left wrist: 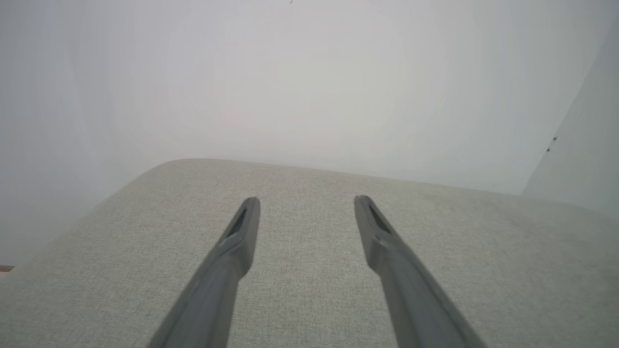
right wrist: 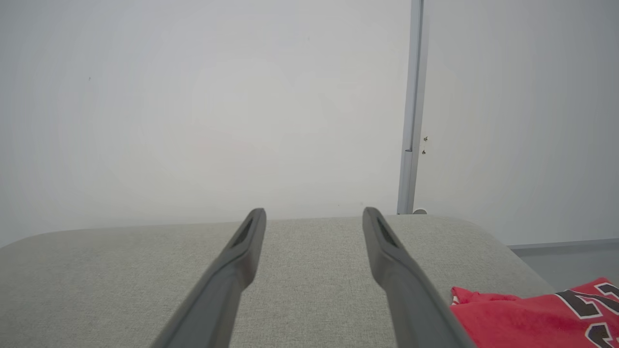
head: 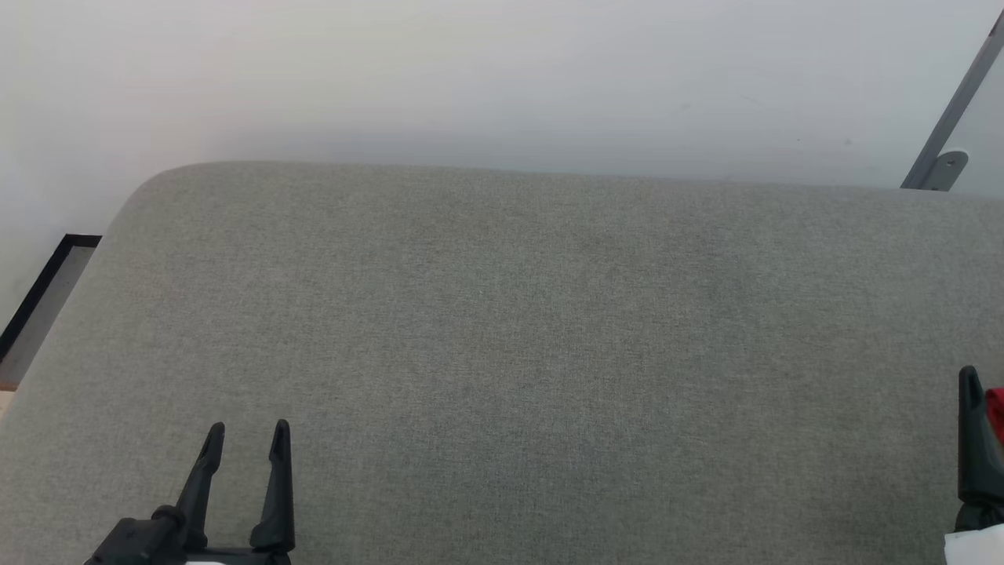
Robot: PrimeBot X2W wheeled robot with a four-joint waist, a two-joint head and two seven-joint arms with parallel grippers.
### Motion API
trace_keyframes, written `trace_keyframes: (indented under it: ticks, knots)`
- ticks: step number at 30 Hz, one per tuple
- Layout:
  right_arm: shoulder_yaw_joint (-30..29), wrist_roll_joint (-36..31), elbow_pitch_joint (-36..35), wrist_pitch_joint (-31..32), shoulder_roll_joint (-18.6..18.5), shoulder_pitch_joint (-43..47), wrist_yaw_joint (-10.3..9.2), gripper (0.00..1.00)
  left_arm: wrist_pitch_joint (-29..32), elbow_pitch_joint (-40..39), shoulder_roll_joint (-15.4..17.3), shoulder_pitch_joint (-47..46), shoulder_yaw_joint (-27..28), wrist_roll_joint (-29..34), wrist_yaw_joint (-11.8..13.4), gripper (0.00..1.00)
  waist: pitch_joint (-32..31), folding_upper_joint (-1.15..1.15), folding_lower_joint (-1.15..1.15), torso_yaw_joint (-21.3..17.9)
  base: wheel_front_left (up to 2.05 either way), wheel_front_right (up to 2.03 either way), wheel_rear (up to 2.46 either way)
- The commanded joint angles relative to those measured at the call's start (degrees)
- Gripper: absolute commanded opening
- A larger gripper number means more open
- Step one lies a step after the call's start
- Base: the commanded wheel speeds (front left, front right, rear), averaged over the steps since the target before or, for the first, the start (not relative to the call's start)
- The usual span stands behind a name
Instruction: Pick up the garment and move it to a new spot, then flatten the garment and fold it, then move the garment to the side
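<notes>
Left gripper (head: 249, 428) gapes empty over grey cushion (head: 502, 314). I read right gripper (right wrist: 313, 215) spread wide, empty, garment (right wrist: 532, 314) just beside.

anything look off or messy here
Nothing is spilled or damaged. The one untidy thing is the garment, lying at the right end of the grey cushion with a rumpled edge, beside the open right gripper. The left gripper is open and empty.

A grey cloth-covered tabletop (head: 502, 329) with rounded far corners spans the scene. Behind it stands a plain white wall (head: 471, 78). At the far right a grey metal post (head: 953, 110) rises from a small foot (head: 945, 166) behind the far edge. A black-edged strip (head: 43, 294) lies low at the left.
</notes>
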Motion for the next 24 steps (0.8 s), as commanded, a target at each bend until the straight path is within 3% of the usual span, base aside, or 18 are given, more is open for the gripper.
trace_keyframes:
  ticks: [1, 23, 24]
  knots:
    - [0.02, -0.25, -0.18, 0.32, 0.05, 0.27, -0.03, 1.00, -0.29, -0.27, -0.19, -0.01, -0.08, 0.06, 0.06, 1.00, 0.11, 0.00, 0.00, -0.10, 0.00, 0.00, 0.00]
    - [0.57, 0.76, 0.02, 0.52, 0.30, -0.05, -0.03, 1.00, -0.29, -1.01, -0.10, -0.54, 0.09, -1.43, 0.06, 1.00, 0.37, 0.00, 0.00, -0.55, 0.00, 0.00, 0.00]
    - [0.58, 0.54, -0.05, 0.47, 0.08, 0.00, 0.00, 0.00, 0.00, -0.75, -0.16, -0.14, 0.01, -1.48, 0.00, 0.00, 0.38, 0.00, 0.00, -0.56, 0.00, 0.00, 0.00]
